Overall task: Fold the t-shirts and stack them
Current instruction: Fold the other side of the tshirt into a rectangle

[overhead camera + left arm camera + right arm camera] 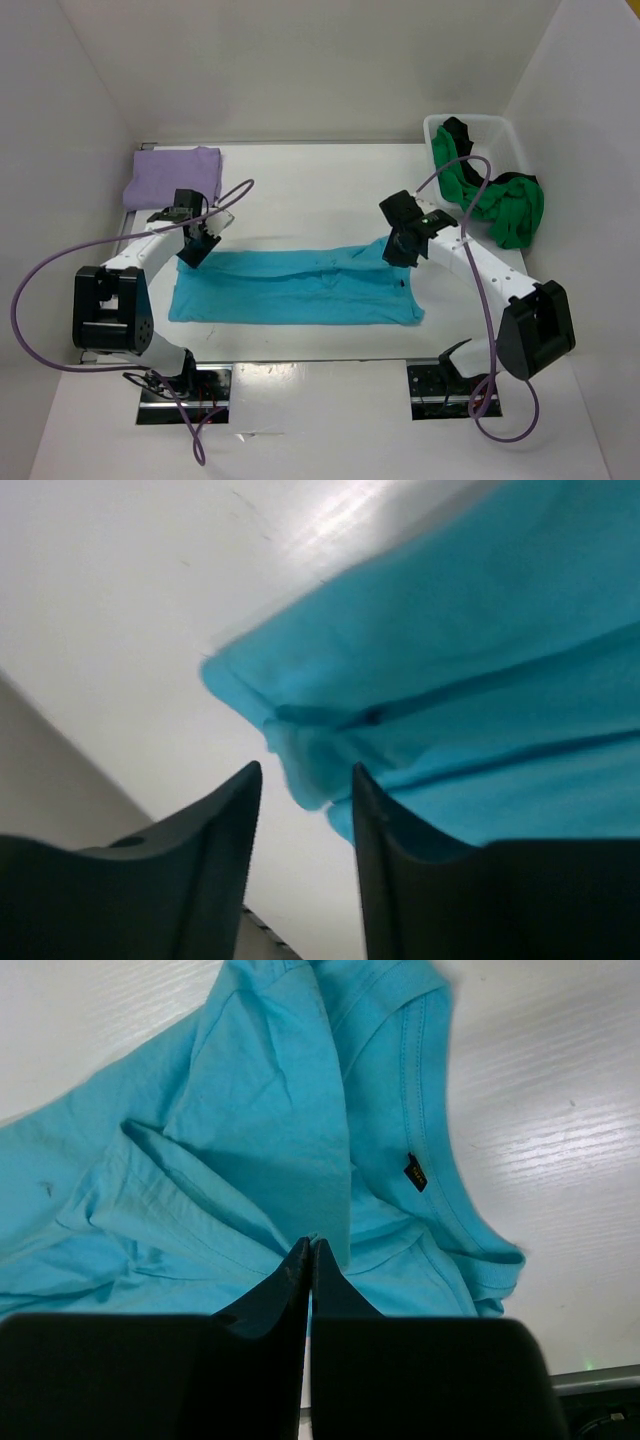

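The turquoise t-shirt (300, 285) lies across the middle of the table as a long, lengthwise-folded band. My left gripper (197, 250) hovers at its far left corner; in the left wrist view it (305, 770) stands open, with the shirt's corner (300, 760) just beyond the tips and not pinched. My right gripper (400, 250) is at the shirt's right end, where it (308, 1243) is shut on a fold of the turquoise cloth (250, 1110) near the collar. A folded lavender t-shirt (175, 175) rests at the back left. The green t-shirt (505, 205) and the black one (458, 135) sit bunched at the bin.
A white plastic bin (480, 125) stands at the back right corner, with the green cloth spilling over its front rim. White walls close in the table on the left, back and right. Purple cables loop from both arms.
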